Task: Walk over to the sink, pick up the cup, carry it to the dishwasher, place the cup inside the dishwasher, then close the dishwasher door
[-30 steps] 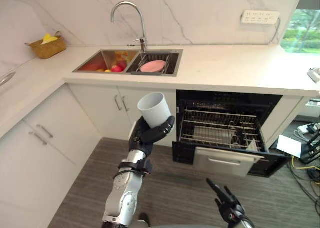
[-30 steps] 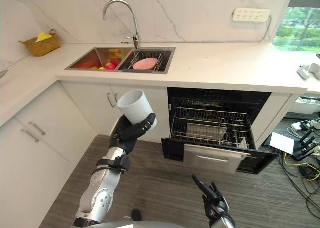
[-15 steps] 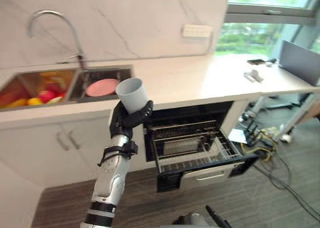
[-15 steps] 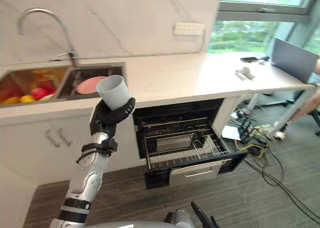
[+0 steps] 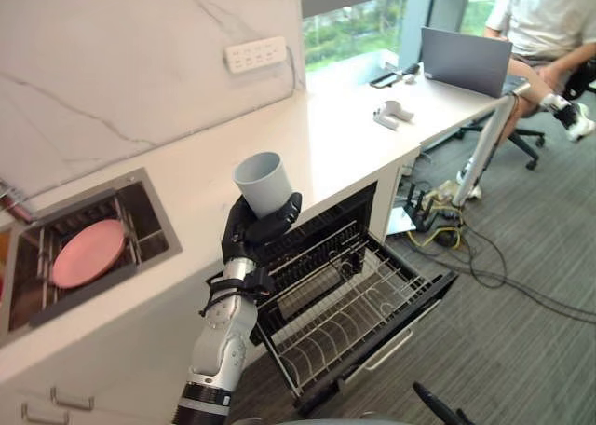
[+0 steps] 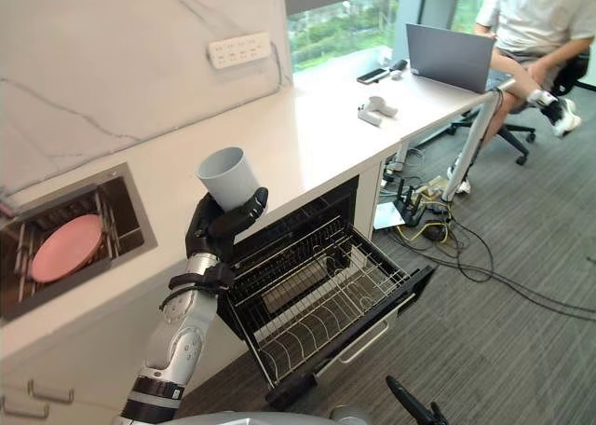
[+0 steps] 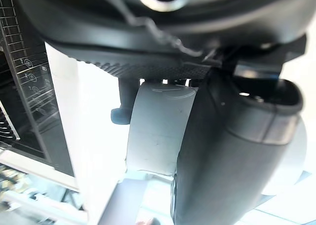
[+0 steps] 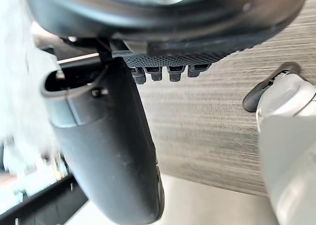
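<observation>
Cup [image 5: 264, 183] being gripped, mouth up, in the left hand [image 5: 250, 239].
Fingers and thumb are curling round its base; the dishwasher [image 5: 349, 299] is standing open below and right of that hand, the bench [image 5: 326, 136] just beyond it. The right hand [image 6: 410, 406] is hanging low, fingers straight.

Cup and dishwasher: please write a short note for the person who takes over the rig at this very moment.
Left robot hand: shut on the cup, held upright with its mouth up, in front of the counter edge near the dishwasher.
Right robot hand: open, low, holding nothing.
Dishwasher: door slid out upright, rack pulled out.
Done: cup picked up, out of the sink.
Left: lower the cup into the rack, release it, close the door.
</observation>
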Robot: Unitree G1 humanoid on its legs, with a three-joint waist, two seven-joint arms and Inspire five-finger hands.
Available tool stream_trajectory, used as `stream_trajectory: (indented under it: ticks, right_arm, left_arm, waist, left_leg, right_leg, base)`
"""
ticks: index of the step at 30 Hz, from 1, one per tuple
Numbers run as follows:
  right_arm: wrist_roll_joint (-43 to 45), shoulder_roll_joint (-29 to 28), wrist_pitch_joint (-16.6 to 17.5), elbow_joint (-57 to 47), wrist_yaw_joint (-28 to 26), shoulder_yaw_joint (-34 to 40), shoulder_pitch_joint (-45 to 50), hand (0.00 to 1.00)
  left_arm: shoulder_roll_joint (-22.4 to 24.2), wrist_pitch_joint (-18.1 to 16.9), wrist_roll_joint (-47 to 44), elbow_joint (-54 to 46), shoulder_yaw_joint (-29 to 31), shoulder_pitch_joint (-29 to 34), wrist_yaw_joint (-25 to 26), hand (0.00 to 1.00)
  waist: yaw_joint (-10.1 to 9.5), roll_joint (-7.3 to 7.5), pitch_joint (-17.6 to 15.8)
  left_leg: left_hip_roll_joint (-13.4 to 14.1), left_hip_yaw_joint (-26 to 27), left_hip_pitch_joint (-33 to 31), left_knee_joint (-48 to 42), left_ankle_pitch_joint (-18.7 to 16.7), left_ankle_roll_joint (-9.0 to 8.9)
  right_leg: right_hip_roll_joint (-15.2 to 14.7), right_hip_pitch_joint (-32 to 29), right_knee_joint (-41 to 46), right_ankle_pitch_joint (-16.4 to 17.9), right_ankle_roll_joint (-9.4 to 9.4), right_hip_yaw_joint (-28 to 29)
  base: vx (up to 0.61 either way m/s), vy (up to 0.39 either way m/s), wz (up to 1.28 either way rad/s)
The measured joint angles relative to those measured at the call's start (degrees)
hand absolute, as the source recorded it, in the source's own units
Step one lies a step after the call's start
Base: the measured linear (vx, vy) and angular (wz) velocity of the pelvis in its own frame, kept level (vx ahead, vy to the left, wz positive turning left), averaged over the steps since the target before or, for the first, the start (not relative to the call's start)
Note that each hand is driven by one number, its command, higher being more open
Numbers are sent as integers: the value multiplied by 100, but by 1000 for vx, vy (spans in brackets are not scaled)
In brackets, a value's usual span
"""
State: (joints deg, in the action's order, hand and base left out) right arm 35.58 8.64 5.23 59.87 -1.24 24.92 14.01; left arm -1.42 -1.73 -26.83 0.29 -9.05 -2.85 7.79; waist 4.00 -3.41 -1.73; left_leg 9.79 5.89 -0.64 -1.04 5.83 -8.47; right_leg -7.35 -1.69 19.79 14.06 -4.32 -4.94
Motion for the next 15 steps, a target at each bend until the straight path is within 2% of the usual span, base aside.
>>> stream_trajectory:
  ticks: [1,2,4,5,8,9,10,12,15]
  right_arm:
    - [167,-124,19,114,4,130,-16,100]
    - [227,-283,23,163,-46,114,-9,100]
    - [229,-531,16,187,-139,112,-4,100]
    - [223,-640,11,192,-195,112,9,100]
    - [279,-805,9,231,-314,51,0,100]
    - [309,-829,82,230,-372,-97,-13,100]
    - [303,-808,139,219,-390,-199,-24,100]
    - [242,-720,258,70,-329,-514,-107,100]
    - [317,-526,291,-89,48,-710,-259,100]
  left_arm:
    - [-136,13,-1,162,0,-48,-94,0]
    - [-300,31,3,195,1,-34,-123,0]
    - [-569,66,121,195,38,-25,-126,0]
    - [-619,123,217,189,104,-27,-114,0]
    - [-541,208,415,186,249,28,-50,0]
    - [-455,209,585,178,402,179,6,0]
    - [-446,208,632,177,482,248,39,0]
    - [-481,162,708,139,638,430,106,0]
    - [-473,112,654,-16,645,499,103,0]
  waist:
    - [121,137,73]
    - [113,283,96]
    - [43,398,130]
    - [17,393,123]
    - [-127,331,74]
    - [-168,328,49]
    - [-168,331,46]
    - [-125,297,-2]
    - [-128,208,-81]
  left_leg:
    - [-232,33,132,157,-61,40]
    - [-415,150,176,161,-119,140]
    - [-632,363,218,160,-218,300]
    - [-703,459,248,142,-294,412]
    - [-646,696,400,131,-486,475]
    - [-579,935,493,51,-642,471]
    - [-556,1042,496,-16,-703,466]
    - [-507,1240,492,-117,-755,470]
    - [-387,1367,391,-123,-754,467]
  right_leg:
    - [-266,57,-48,6,-207,-1]
    - [-464,102,-252,-116,-405,12]
    - [-690,267,-715,-342,-564,-27]
    - [-778,310,-870,-510,-592,-135]
    - [-779,153,-594,-689,-499,-677]
    - [-778,103,-504,-745,-409,-1177]
    - [-778,102,-552,-765,-379,-1324]
    - [-714,125,-830,-928,-340,-1283]
    - [-449,202,-1524,-1350,-271,-1219]
  base:
    - [270,478,-1]
    - [207,388,-16]
    - [147,284,-43]
    - [129,272,-39]
    - [11,122,-49]
    - [-47,52,-71]
    - [-76,47,-93]
    - [-66,29,-63]
    - [-71,-14,-28]
